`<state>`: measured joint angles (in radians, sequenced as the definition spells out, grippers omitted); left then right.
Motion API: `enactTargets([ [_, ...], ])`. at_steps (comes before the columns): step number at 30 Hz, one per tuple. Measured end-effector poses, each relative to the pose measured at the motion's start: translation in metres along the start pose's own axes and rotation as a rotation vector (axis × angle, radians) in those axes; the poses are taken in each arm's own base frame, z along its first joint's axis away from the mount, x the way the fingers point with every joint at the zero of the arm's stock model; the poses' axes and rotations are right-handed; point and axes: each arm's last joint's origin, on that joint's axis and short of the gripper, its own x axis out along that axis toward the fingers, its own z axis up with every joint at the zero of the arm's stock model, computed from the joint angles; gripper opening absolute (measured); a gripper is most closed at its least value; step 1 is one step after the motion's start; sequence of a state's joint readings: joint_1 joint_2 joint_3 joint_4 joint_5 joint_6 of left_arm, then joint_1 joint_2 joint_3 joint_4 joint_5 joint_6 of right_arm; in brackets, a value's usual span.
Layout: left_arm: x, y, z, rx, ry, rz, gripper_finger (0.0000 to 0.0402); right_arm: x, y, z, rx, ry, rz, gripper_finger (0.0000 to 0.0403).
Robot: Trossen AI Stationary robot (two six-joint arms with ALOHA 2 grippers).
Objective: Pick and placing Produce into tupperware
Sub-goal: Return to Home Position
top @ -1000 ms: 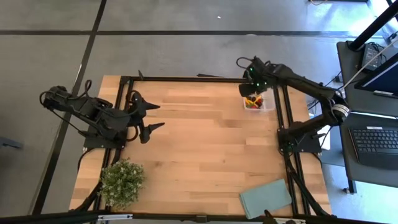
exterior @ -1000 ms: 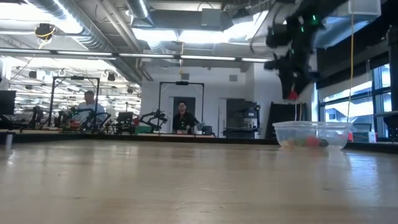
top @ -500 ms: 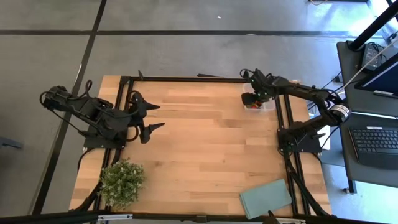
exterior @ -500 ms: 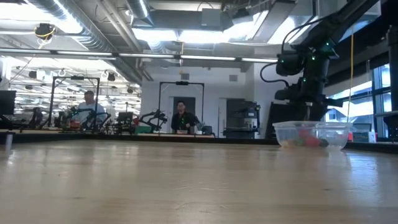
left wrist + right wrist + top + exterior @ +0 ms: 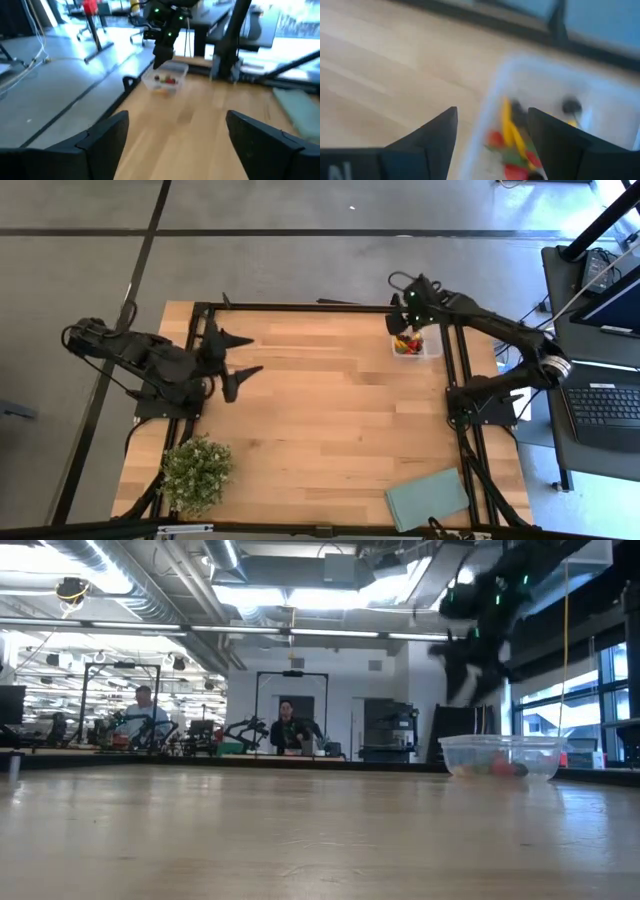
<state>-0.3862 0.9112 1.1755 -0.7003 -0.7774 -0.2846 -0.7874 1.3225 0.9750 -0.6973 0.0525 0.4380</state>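
- Table: from above I spot no loose fruit on the wood, so picking looks finished or all but.
- Plant: it sits at the near left corner, well apart from the action and not part of the job.
- Grey-green sheet: it lies flat at the near right edge, with nothing on it.
- Tupperware: it stands at the far right corner, upright and lidless.
- My right gripper: it hangs just above the tupperware. Fingers are apart with nothing between them, and the wrist view looks down at a slant through the gap.
- My left gripper: it waits at the left edge, fingers spread wide and empty, pointing across the table.
- Produce: reds, yellow slivers and dark berries lie heaped inside the tupperware. I judge the filling done. What is left, I reckon, is pulling my right arm away to rest.
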Motion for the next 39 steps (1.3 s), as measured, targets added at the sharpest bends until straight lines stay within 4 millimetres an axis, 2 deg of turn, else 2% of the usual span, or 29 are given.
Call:
enactTargets([
  [4,-0.008,0.006,0.012,0.002,-0.113,0.022,0.0326,-0.052,0.021,0.009,-0.076,-0.190,0.135,0.0243],
  [7,-0.017,0.013,0.019,0.030,-0.175,0.020,0.0326,-0.094,0.031,0.001,-0.122,-0.356,0.257,0.0240],
  [12,-0.030,0.030,0.013,0.025,-0.185,0.098,0.0326,-0.143,0.023,-0.038,-0.205,-0.539,0.298,0.0237],
  [16,-0.038,0.043,-0.011,-0.015,-0.202,0.204,0.0326,-0.161,0.009,-0.068,-0.279,-0.628,0.402,0.0237],
  [20,-0.037,0.050,-0.037,-0.061,-0.234,0.301,0.0326,-0.160,-0.002,-0.089,-0.283,-0.707,0.504,0.0237],
  [24,-0.036,0.056,-0.062,-0.054,-0.232,0.315,0.0326,-0.147,-0.014,-0.107,-0.309,-0.744,0.519,0.0237],
  [26,-0.036,0.060,-0.073,-0.085,-0.237,0.311,0.0326,-0.138,-0.020,-0.115,-0.305,-0.763,0.502,0.0237],
  [31,-0.034,0.065,-0.103,-0.118,-0.242,0.176,0.0326,-0.109,-0.028,-0.133,-0.307,-0.851,0.527,0.0237],
  [36,-0.031,0.072,-0.130,-0.162,-0.291,0.184,0.0326,-0.081,-0.033,-0.147,-0.306,-0.909,0.546,0.0237],
  [39,-0.026,0.074,-0.143,-0.155,-0.332,0.224,0.0326,-0.071,-0.036,-0.153,-0.297,-0.916,0.535,0.0237],
])
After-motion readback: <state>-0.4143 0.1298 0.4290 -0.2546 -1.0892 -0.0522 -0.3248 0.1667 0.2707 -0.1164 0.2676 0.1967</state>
